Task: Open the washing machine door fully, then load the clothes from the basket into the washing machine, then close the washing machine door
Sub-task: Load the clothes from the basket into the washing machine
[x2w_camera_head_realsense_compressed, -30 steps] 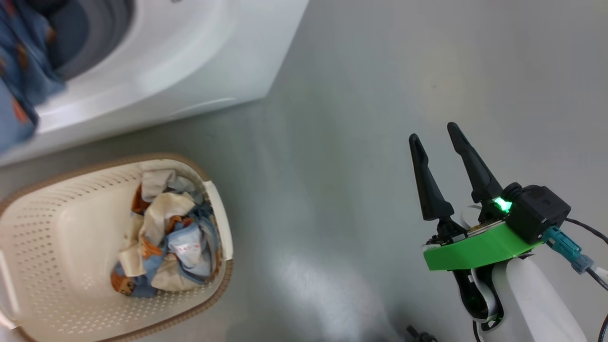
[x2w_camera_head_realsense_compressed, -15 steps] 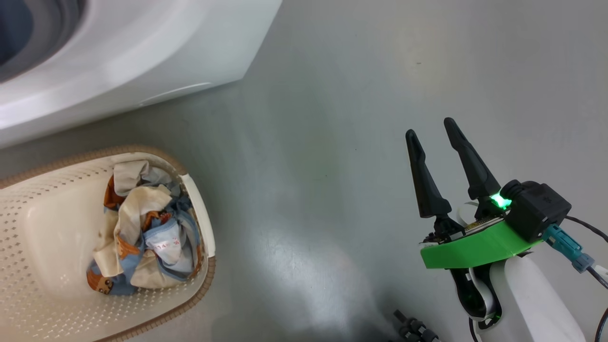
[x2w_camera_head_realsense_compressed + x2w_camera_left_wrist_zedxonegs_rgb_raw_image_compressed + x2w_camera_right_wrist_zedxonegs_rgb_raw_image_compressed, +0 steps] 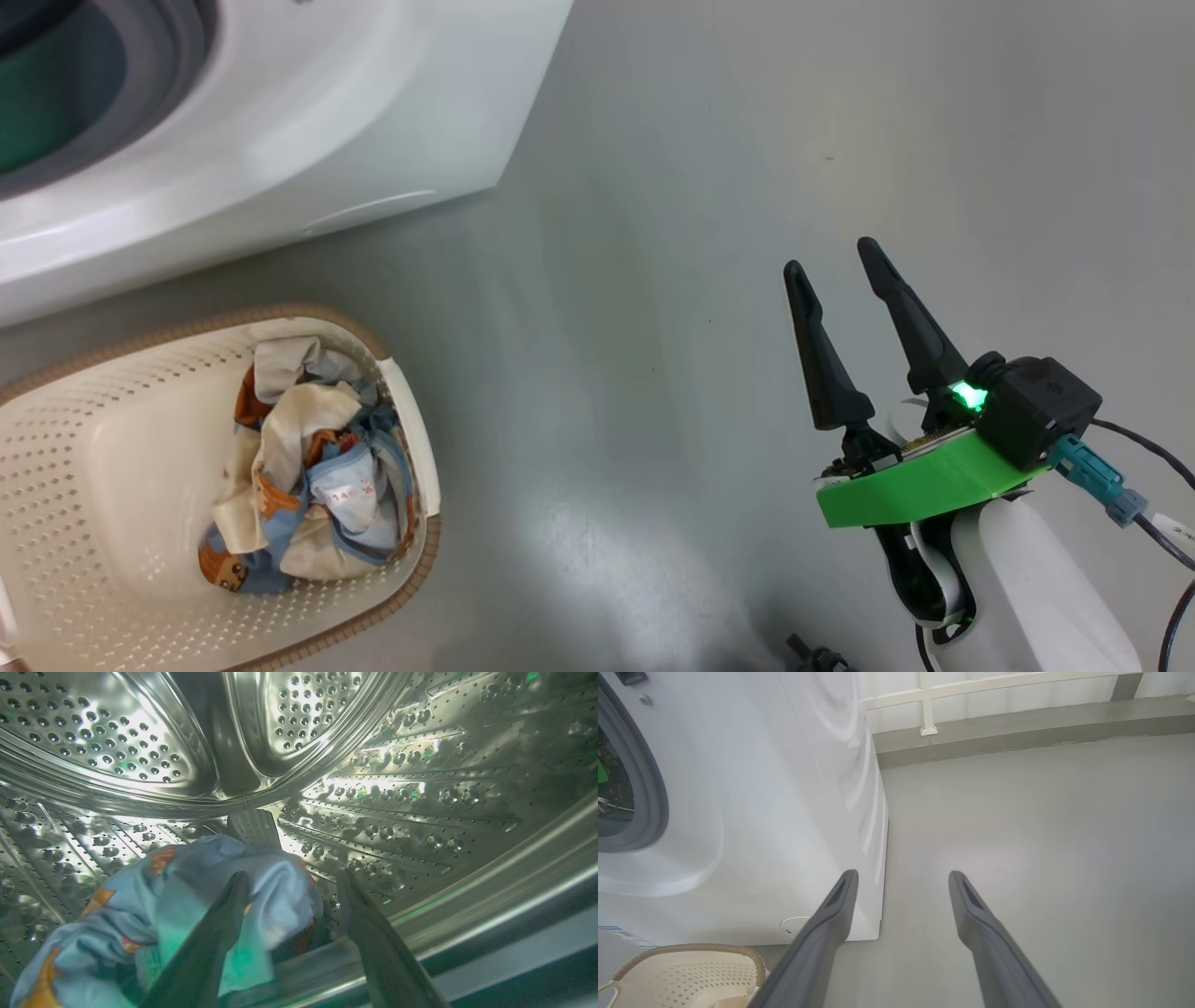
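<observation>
Jaws of the left gripper [image 3: 292, 877] stand wide apart, clamping nothing; a blue garment [image 3: 187, 882] slumps against one finger, lying in the steel drum [image 3: 397, 812] that surrounds them. Right gripper [image 3: 831, 259] hangs equally spread and empty above grey floor [image 3: 653, 280]; off to its left sits the basket [image 3: 112, 485] of clothes [image 3: 308, 457], with the washing machine [image 3: 373, 121] ahead-left.

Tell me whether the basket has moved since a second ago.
No. The basket keeps its spot below the washing machine; only the camera shifted.

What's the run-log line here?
phase: loading | left gripper: open in drum, blue garment by it | right gripper: open over floor | basket: holds clothes
</observation>
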